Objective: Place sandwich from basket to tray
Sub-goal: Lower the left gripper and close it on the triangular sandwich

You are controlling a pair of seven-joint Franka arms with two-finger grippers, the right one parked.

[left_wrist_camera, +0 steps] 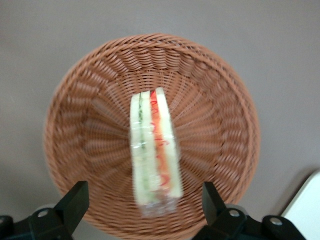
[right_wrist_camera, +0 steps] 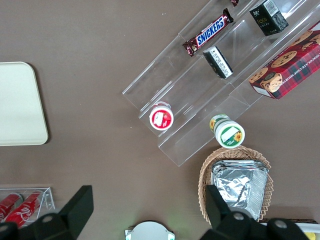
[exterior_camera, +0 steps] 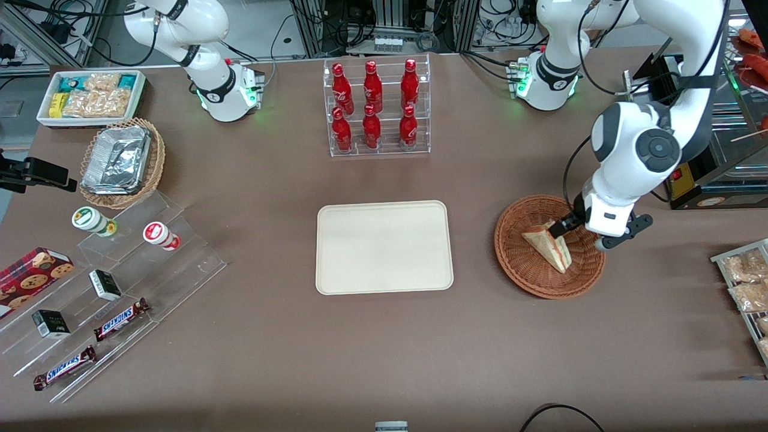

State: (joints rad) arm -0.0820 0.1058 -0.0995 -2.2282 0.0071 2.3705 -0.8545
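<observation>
sandwich [left_wrist_camera: 153, 148] lying in basket [left_wrist_camera: 90, 95], end effector [left_wrist_camera: 145, 202] spread wide above it, fingers [left_wrist_camera: 75, 200] straddling, not touching

The wrapped triangular sandwich [exterior_camera: 551, 243] lay in the reddish-brown wicker basket [exterior_camera: 517, 258], right of centre; the cream tray [exterior_camera: 384, 247] sat bare, mid-frame.

I'm seeing the working arm's glossy white shells with grey joint caps and a black cable trailing above the gripper [exterior_camera: 577, 233]. Its base is glowing green. Gripper fingers [left_wrist_camera: 75, 202] are showing matte black, wedge-shaped, set wide, with silver screws just beside them.
</observation>
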